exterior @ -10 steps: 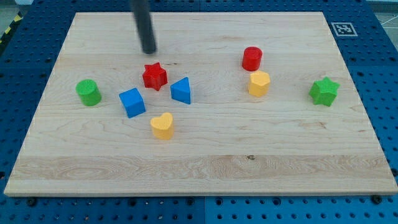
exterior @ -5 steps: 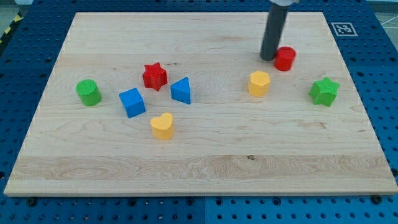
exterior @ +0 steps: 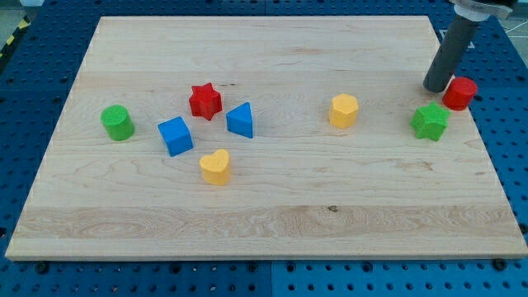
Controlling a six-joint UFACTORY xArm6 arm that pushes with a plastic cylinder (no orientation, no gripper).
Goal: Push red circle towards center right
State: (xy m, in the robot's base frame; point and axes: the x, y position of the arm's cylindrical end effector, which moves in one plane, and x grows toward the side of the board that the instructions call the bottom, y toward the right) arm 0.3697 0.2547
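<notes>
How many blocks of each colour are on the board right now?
Red: 2, star, circle
Blue: 2, cube, triangle
Green: 2, cylinder, star
Yellow: 2, heart, hexagon
Total: 8
My tip sits just left of the red circle.

Lab: blue pegboard bench [exterior: 33,280], fiducial tag [exterior: 456,38].
</notes>
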